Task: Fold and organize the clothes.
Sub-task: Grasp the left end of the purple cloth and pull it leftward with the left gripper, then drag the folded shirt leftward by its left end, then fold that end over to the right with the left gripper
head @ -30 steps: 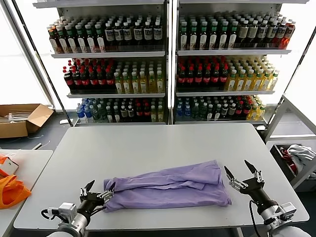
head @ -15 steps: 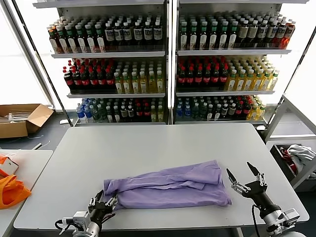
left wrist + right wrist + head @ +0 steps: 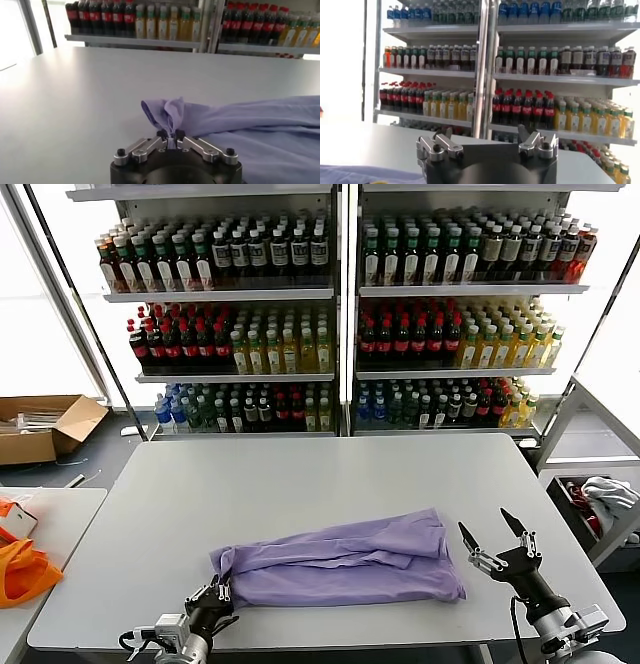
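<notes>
The lavender T-shirt (image 3: 345, 564) lies folded lengthwise into a long band near the front of the grey table (image 3: 300, 474). Its printed graphic is hidden. My left gripper (image 3: 213, 596) is at the shirt's left end, shut on a pinch of its fabric; in the left wrist view the shirt (image 3: 240, 125) bunches up between the fingers of that gripper (image 3: 170, 135). My right gripper (image 3: 492, 534) is open and empty, held just right of the shirt's right end, off the cloth. In the right wrist view the right gripper (image 3: 487, 136) stands wide open, with a strip of the shirt (image 3: 365, 175) at the lower edge.
Shelves of bottled drinks (image 3: 340, 314) stand behind the table. An orange cloth or bag (image 3: 22, 569) lies on a side table at the left. A cardboard box (image 3: 40, 424) sits on the floor at the left. A white-and-red bundle (image 3: 600, 499) lies in a bin at the right.
My left gripper has closed from open onto the shirt's left end and is lower than before. My right gripper has shifted slightly and stays open.
</notes>
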